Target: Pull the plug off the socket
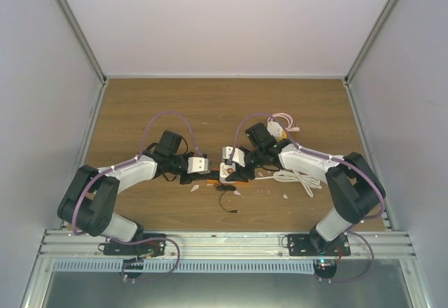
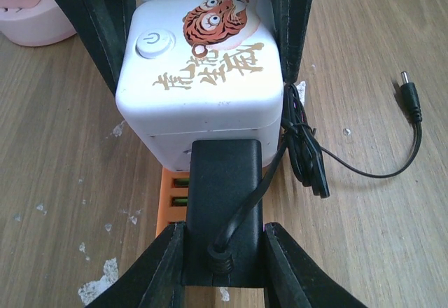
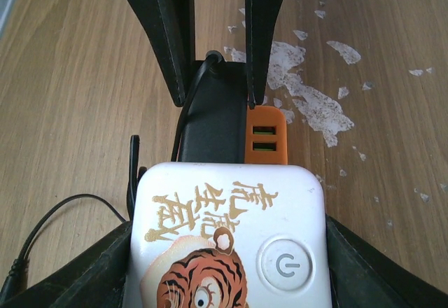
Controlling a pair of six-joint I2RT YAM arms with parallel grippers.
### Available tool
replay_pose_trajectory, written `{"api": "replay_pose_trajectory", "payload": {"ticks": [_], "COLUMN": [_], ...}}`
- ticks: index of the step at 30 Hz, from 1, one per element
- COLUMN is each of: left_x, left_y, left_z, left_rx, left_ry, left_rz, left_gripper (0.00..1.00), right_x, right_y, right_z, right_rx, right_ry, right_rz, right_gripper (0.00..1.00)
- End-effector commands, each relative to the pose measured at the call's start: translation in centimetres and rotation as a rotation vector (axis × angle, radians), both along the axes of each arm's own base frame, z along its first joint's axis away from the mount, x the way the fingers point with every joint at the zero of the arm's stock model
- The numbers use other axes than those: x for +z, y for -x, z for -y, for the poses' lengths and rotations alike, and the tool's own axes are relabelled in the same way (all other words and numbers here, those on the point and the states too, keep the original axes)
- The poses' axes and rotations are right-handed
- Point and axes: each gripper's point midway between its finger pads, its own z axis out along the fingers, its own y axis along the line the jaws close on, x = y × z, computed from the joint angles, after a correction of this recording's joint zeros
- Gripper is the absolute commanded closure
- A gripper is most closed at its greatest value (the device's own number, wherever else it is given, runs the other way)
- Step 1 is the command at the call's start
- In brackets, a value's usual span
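Separation is the step in hand, by my reading. The left claw [image 2: 222,255] is clenched on the black plug [image 2: 224,196], one finger pressed to each flank near the cord end. The right claw [image 3: 227,280] is clamped across the white socket [image 3: 227,238], a tiger-printed cube, with its fingers [image 2: 98,21] tight against the two side walls. The plug sits seated in the socket face directly ahead of the left claw's tips, and an orange USB strip [image 2: 173,203] shows just beside it, low against the table [image 1: 175,105]. To do this well, the left claw should draw straight back along the plug's own axis, away from the right claw, without twisting or levering. The right claw should only brace and give no ground. A slack grip would likely slide off the plug's smooth sides. The thin black lead [image 2: 308,154] leaves the plug between the left fingers and bunches just off to one side of that claw. Its barrel jack [image 2: 408,94] lies loose further out, so the pull should not snag it. In the overhead view both arms are folded with elbows outward, forearms reaching inward low over the wood. The wrists are roughly level, and the claws meet nose to nose midway between the bases.
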Motion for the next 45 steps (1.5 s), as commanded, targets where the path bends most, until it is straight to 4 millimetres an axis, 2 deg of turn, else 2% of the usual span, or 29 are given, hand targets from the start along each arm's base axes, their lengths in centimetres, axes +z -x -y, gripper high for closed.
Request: {"api": "replay_pose_trajectory", "payload": {"ticks": [1,19,25,33,39,45], "left_x": [-0.5,-1.1,0.3,3.1,5.4,6.8], "left_y": [-0.3,-0.9,-1.6,-5.1,-9.9,-14.5], "left_z": [-2.2,-5.2,-6.7,-10.9,-15.4,-18.5], "left_rx": [0.039,0.063,0.103,0.225,0.37,0.498], "left_ry": [-0.054,-0.125,-0.07,-0.06,-0.109,-0.166], "left_rz": [0.018,0.047,0.025,0.085,0.196,0.3], "left_gripper": [0.82,0.83,0.84,0.83,0.83,0.83], "right_x": [-4.9,-5.8,-5.6,-5.5,-5.2,-5.1], "right_y": [2.5,2.4,2.3,2.3,2.2,2.2], "right_z": [3.3,3.8,3.6,3.4,3.3,3.3], "right_rx": [-0.032,-0.06,-0.055,-0.051,-0.053,-0.053], "right_ry": [0.19,0.227,0.218,0.208,0.203,0.203], "right_rz": [-0.135,-0.154,-0.157,-0.162,-0.157,-0.156], "right_gripper": [0.89,0.9,0.9,0.9,0.89,0.89]}}
